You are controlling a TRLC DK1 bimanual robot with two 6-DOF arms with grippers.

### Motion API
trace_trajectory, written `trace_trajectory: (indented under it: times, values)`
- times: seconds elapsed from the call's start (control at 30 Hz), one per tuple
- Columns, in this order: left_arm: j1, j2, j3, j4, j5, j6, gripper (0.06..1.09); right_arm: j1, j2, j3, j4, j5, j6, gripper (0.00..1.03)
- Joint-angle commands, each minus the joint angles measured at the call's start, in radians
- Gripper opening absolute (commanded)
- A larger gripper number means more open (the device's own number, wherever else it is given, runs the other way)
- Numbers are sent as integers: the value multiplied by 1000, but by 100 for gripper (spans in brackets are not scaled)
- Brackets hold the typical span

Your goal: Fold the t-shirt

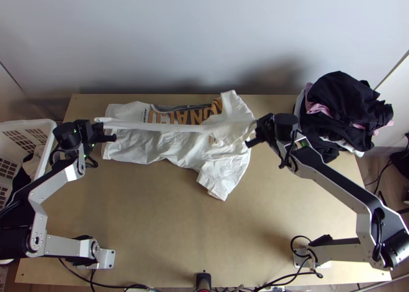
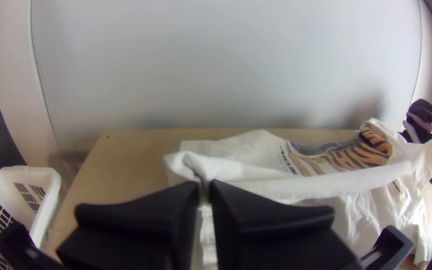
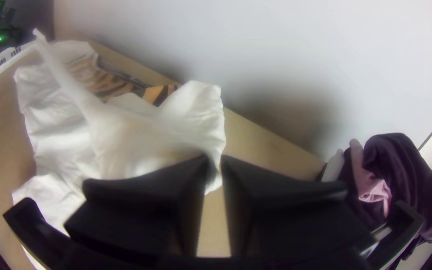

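Observation:
My left gripper [image 1: 102, 130] stands at the left end of the white t-shirt [image 1: 153, 151] and is shut on its hem corner. At the shirt's other end, by the collar and shoulders, my right gripper [image 1: 255, 132] is shut on the cloth. Between them a strip of shirt is pulled taut and raised, over the orange and dark print. The rest lies on the table, sleeves at the right, wrinkled. In the left wrist view my left gripper [image 2: 205, 192] pinches the shirt [image 2: 256, 172]; in the right wrist view my right gripper [image 3: 216, 167] pinches the shirt [image 3: 126, 140].
A pile of dark, pink and white clothes [image 1: 342, 108] lies at the table's back right. At the left edge stands a white basket [image 1: 30, 126] with clothes in it. Bare wood of the table [image 1: 189, 236] shows in front of the shirt, with cables along the near edge.

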Motion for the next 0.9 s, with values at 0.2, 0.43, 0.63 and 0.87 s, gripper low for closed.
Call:
trace_trajectory:
  times: [0.2, 0.43, 0.63, 0.87]
  values:
    - [91, -94, -4, -229, 55, -55, 104, 27, -148, -43, -201, 1, 35, 99]
    - [168, -237, -14, -406, 148, -29, 104, 50, -303, -79, -359, -2, 109, 98]
    - [179, -355, -103, -550, 200, 6, 104, 85, -404, -150, -455, -10, 170, 98]
    - [171, -323, -155, -502, 200, -22, 104, 137, -466, -149, -602, -127, 250, 98]
